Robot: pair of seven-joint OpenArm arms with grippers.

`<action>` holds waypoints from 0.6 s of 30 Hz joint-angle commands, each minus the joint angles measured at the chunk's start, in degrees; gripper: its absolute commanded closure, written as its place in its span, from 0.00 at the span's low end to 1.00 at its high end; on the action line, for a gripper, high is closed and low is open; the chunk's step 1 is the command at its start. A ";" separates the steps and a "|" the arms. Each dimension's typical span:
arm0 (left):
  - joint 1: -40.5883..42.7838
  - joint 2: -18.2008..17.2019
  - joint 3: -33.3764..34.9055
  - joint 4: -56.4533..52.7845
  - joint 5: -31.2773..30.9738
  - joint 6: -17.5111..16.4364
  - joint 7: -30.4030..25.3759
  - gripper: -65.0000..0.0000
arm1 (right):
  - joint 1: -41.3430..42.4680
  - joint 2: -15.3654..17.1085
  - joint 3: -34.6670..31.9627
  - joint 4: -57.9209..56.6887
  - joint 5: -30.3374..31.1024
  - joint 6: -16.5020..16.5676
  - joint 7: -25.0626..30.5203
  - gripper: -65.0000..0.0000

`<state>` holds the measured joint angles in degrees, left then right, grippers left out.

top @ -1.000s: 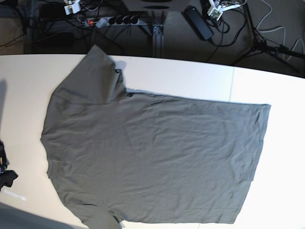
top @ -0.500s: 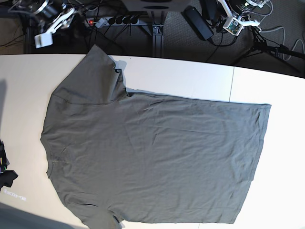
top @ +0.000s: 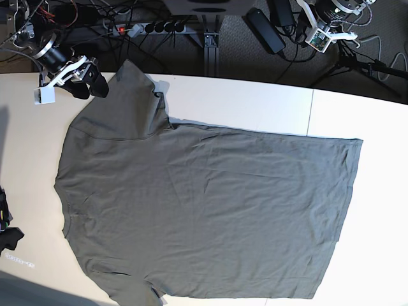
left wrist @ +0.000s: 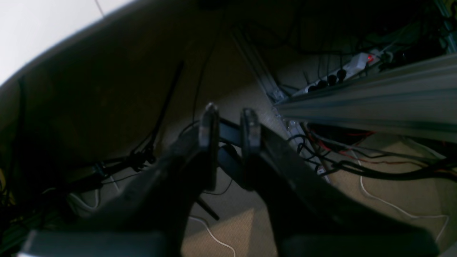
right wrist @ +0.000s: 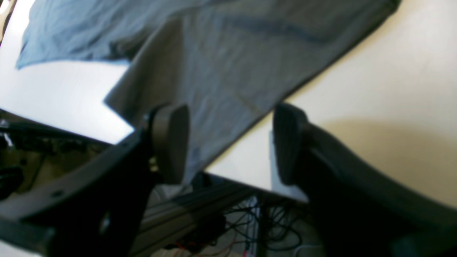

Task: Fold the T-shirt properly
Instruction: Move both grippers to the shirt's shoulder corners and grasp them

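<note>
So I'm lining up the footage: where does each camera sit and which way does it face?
Base: overhead, looking down on the table and the spread T-shirt; the right gripper shows top left, the left arm at the top right edge.
Left wrist: on the left arm, off the table, facing floor cables and a power strip; the left gripper, narrowly parted, fills the foreground.
Right wrist: on the right arm, facing the shirt's sleeve; open fingers frame it.
Shared: base and right wrist both show the sleeve and table.

The T-shirt [top: 204, 204] lies flat on the table [top: 255, 105].
</note>
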<state>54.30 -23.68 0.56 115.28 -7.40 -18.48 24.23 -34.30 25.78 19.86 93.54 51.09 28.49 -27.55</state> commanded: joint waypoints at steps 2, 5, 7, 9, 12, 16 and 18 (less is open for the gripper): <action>0.63 -0.31 -0.26 0.92 -0.26 -0.20 -0.39 0.77 | 1.27 0.46 0.44 -1.77 1.75 2.58 0.48 0.42; 0.63 -0.31 -0.26 0.92 -0.26 -0.20 -0.37 0.72 | 3.15 -0.46 0.42 -5.62 2.16 2.58 0.09 0.42; 0.63 -0.33 -0.26 0.92 -0.26 -0.20 -0.37 0.67 | 3.52 -1.27 0.42 -7.21 3.96 2.60 -1.03 0.42; 0.61 -0.33 -0.28 0.92 -0.26 -0.20 -0.37 0.64 | 3.48 -2.38 0.28 -7.48 4.55 2.60 -1.44 0.42; 0.61 -0.33 -1.75 0.92 -1.40 -0.17 -0.31 0.63 | 3.45 -4.11 -0.61 -7.48 4.74 2.60 -1.70 0.42; -0.50 -0.44 -7.52 0.92 -7.98 -0.22 2.43 0.59 | 3.48 -6.43 -3.48 -7.48 4.57 2.62 -1.68 0.42; -1.64 -1.81 -10.84 0.92 -11.76 -0.24 3.04 0.54 | 3.69 -7.76 -4.26 -7.45 4.11 2.62 -1.60 0.42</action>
<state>52.29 -24.75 -9.91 115.26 -19.27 -18.48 28.32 -30.04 17.76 15.79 86.13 57.06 28.49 -26.39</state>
